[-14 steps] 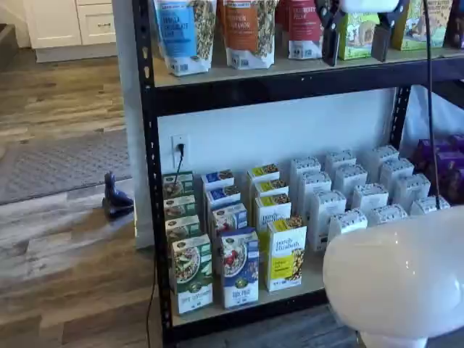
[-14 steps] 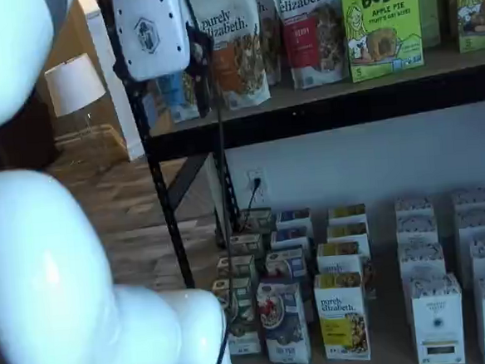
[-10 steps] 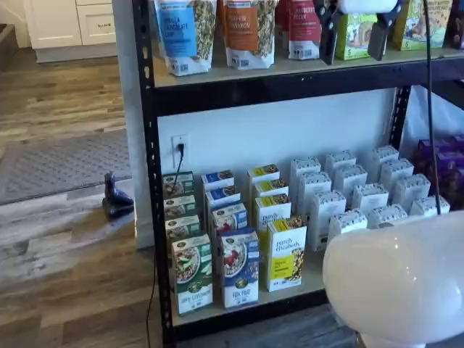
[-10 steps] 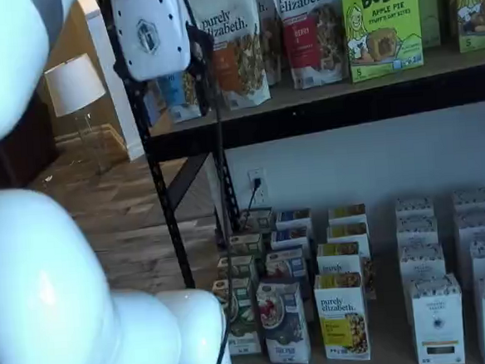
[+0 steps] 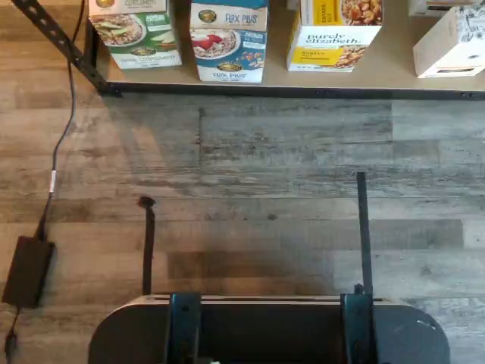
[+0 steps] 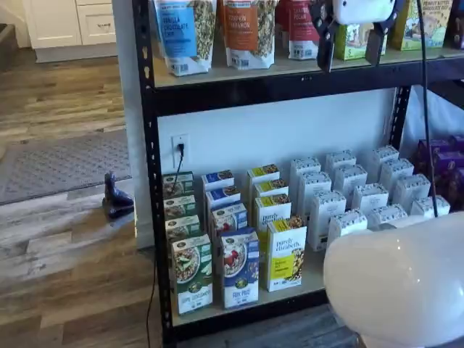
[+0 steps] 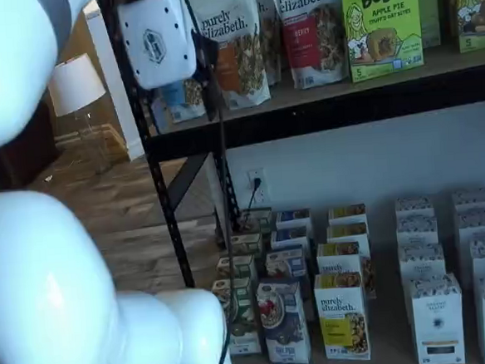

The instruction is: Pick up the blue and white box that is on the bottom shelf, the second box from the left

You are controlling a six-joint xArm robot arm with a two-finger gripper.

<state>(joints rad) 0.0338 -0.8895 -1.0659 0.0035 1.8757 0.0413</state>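
The blue and white box (image 6: 240,268) stands at the front of the bottom shelf (image 6: 316,272), between a green-and-white carton (image 6: 192,274) and a yellow carton (image 6: 286,254). It also shows in a shelf view (image 7: 284,322) and in the wrist view (image 5: 229,38). My gripper (image 6: 348,64) hangs at the height of the upper board, far above the box and to its right. A plain gap shows between its two black fingers, and they hold nothing. In a shelf view its white body (image 7: 157,38) and both fingers show.
Rows of white cartons (image 6: 348,196) fill the right part of the bottom shelf. Bags and green boxes stand on the upper board (image 6: 290,67). My white arm (image 6: 399,283) bulks in front. A cable (image 6: 424,109) hangs beside the gripper. A power brick (image 5: 26,269) lies on the wood floor.
The gripper has drifted slightly leftward along the upper board and stays open. The boxes have not moved.
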